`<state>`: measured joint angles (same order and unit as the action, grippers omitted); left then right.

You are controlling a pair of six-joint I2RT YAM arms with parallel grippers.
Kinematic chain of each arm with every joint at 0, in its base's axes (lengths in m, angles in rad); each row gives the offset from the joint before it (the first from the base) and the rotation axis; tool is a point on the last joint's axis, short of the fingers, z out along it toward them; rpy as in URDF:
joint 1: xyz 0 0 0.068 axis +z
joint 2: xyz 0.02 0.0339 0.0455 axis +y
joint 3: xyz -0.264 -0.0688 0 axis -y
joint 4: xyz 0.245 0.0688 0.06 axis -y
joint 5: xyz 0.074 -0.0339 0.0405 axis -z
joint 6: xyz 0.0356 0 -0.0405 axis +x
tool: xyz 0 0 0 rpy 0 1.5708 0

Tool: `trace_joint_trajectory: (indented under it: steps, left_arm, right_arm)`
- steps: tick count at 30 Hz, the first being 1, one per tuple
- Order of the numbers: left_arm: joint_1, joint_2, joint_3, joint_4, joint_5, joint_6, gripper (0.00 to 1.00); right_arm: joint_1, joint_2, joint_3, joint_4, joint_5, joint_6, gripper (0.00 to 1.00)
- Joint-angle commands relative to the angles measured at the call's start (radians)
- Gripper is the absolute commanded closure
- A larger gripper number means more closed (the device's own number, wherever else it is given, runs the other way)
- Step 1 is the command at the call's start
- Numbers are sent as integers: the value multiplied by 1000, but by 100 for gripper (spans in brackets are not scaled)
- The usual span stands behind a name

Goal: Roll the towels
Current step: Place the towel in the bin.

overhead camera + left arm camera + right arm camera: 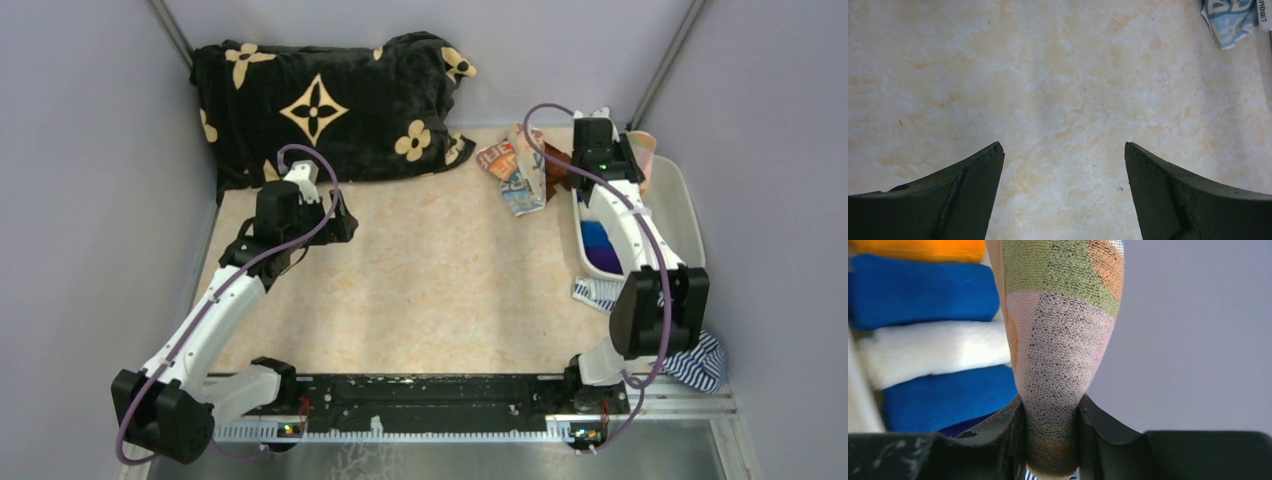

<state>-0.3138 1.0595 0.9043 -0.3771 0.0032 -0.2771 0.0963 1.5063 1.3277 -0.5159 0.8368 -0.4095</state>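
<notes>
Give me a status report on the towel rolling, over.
Left end effector open, empty, over table. Right end effector shut on peach towel, beside rolled towels in bin. Blue-white towel loose. Nothing blocking.

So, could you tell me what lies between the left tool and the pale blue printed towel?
Nothing: bare tabletop from left tool to towel, per the left wrist view.

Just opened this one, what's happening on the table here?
The right gripper is shut on a peach printed towel at the far end of the white bin, where rolled towels in blue, white and orange sit. The left gripper is open and empty over the table. A blue-white printed towel lies loose.
</notes>
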Motion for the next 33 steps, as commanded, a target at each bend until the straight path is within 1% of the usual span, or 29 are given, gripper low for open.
trace_joint_trajectory:
  steps: [1, 4, 7, 13, 19, 22, 25, 33]
  left_arm:
    - [-10, 35, -9, -5, -10, 32, 4]
    - [-10, 60, -12, -4, -8, 31, 4]
    - [-8, 92, -12, -5, -5, 27, 4]
    - [8, 131, -4, -15, -25, 23, 4]
    - [11, 133, -7, -17, -27, 23, 4]
    - [9, 120, -15, -15, -21, 16, 4]
    - [0, 103, -30, -10, -18, 10, 4]
    - [-44, 57, -30, -17, -72, 18, 4]
  right_arm:
    - [-132, 96, 51, 213, 21, -151, 100]
    - [-205, 171, 63, 300, 11, -185, 100]
    - [-243, 243, 61, 415, 11, -253, 100]
    - [-285, 375, 93, 470, -52, -250, 100]
    - [-354, 411, 47, 516, -191, -212, 100]
    - [-387, 392, 5, 571, -292, -243, 100]
    - [-413, 368, 4, 553, -371, -265, 100]
    - [-438, 332, 4, 400, -523, -299, 100]
